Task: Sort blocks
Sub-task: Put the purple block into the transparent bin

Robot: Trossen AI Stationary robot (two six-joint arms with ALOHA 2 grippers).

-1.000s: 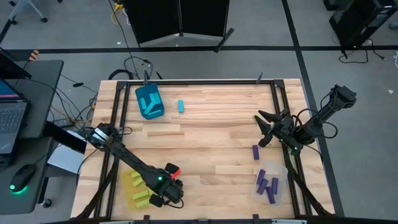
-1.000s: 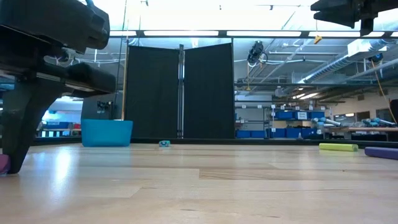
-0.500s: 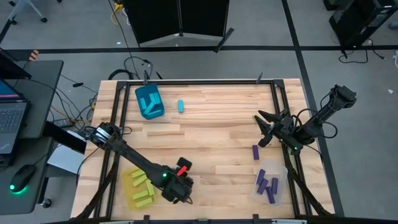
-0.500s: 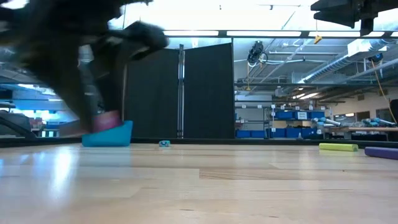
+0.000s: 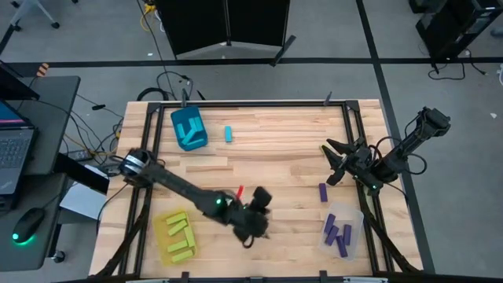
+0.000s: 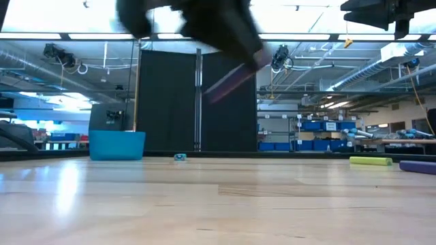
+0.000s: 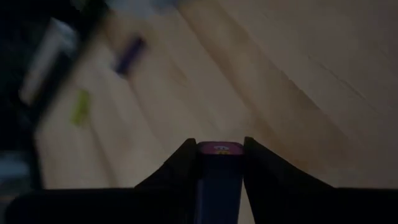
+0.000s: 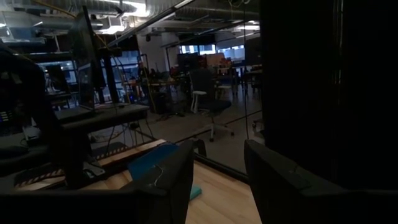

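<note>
Wooden bench (image 5: 267,157) under bright ceiling lights. Nearest, left tool (image 7: 219,163) aloft mid-bench — clamped on purple block (image 7: 219,171). Beyond, lone purple block (image 5: 322,192) beside clear bin (image 5: 358,226). Right tool (image 5: 335,163) partly open — empty.

One camera looks straight down on the whole table (image 5: 259,165). Another sits at tabletop height, facing the room. Both share the teal bin (image 5: 189,128), at frame left.
</note>
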